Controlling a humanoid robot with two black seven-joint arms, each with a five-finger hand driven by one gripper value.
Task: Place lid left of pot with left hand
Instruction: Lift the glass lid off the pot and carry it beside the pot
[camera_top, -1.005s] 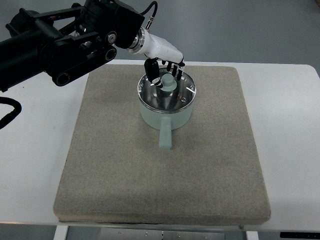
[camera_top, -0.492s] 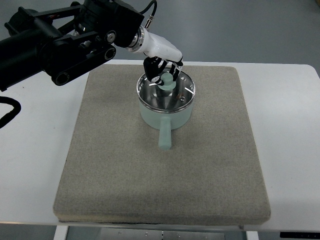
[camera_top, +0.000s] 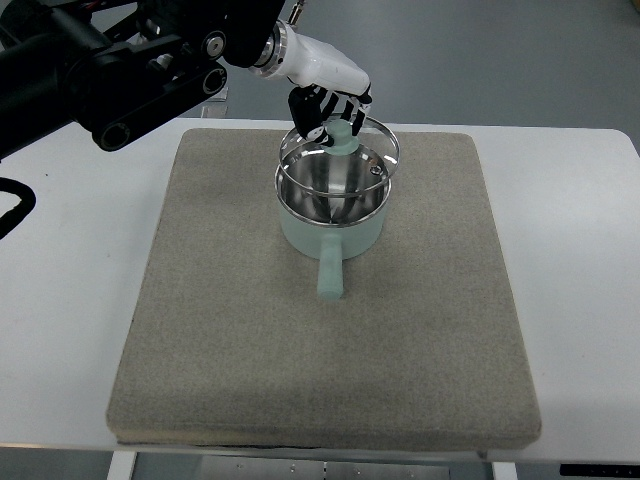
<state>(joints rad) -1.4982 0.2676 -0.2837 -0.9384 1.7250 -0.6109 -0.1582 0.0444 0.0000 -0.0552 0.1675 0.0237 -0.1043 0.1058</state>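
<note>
A pale green pot (camera_top: 330, 222) sits on a grey mat (camera_top: 250, 340) atop the white table (camera_top: 580, 290), its handle pointing toward the near edge. Just above its open rim hangs the glass lid (camera_top: 340, 160) (metal-rimmed, tilted), clear of the pot. Farther back, the left hand (camera_top: 325, 105) clenches the lid's green knob (camera_top: 340, 133).

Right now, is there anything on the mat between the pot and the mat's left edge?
No. In the top view the mat is bare left of the pot; the left hand holds the lid above the pot.
</note>
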